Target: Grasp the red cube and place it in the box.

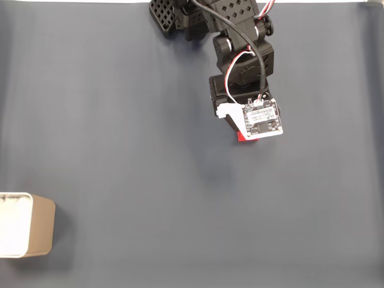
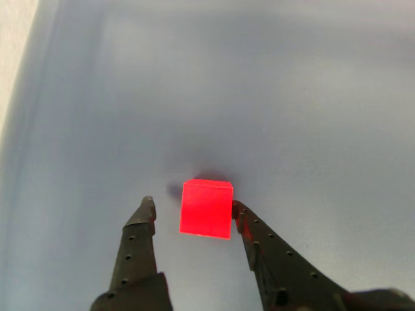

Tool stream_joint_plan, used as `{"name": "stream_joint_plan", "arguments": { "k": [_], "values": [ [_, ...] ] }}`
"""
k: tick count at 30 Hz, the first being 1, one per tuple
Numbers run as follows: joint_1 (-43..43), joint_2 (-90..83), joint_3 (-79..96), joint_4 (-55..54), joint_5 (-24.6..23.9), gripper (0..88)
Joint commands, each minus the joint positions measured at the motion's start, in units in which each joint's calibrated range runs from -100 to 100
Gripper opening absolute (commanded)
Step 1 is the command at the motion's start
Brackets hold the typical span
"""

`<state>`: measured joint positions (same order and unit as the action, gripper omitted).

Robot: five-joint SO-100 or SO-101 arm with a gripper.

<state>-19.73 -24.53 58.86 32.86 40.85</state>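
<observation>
In the other view the red cube (image 2: pixel 206 208) rests on the dark grey table between the two black fingers of my gripper (image 2: pixel 192 204). The gripper is open. Its right finger (image 2: pixel 259 240) touches the cube's side, and a gap separates the left finger (image 2: pixel 139 240) from the cube. In the fixed view only a sliver of the red cube (image 1: pixel 246 137) peeks out under the arm's white camera board (image 1: pixel 263 119). The beige box (image 1: pixel 41 227), white inside, stands at the lower left edge, far from the arm.
The arm's black base (image 1: pixel 180 15) sits at the table's top edge. A dark grey mat (image 1: pixel 150 180) covers the table between the arm and the box. A pale strip (image 2: pixel 16 45) marks the mat's left border in the other view.
</observation>
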Motion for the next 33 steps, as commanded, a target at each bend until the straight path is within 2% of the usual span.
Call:
{"name": "stream_joint_plan", "arguments": {
  "k": [1, 12, 24, 33],
  "values": [
    [0.13, -2.76, -3.11, 0.34, 0.24, 24.1],
    [-0.08, -1.81, -3.2, 0.67, 0.93, 18.9],
    [-0.37, -1.46, -3.48, 1.73, 1.9, 6.8],
    [-0.15, -1.46, -4.21, 2.88, 2.25, 4.7]
  ]
}}
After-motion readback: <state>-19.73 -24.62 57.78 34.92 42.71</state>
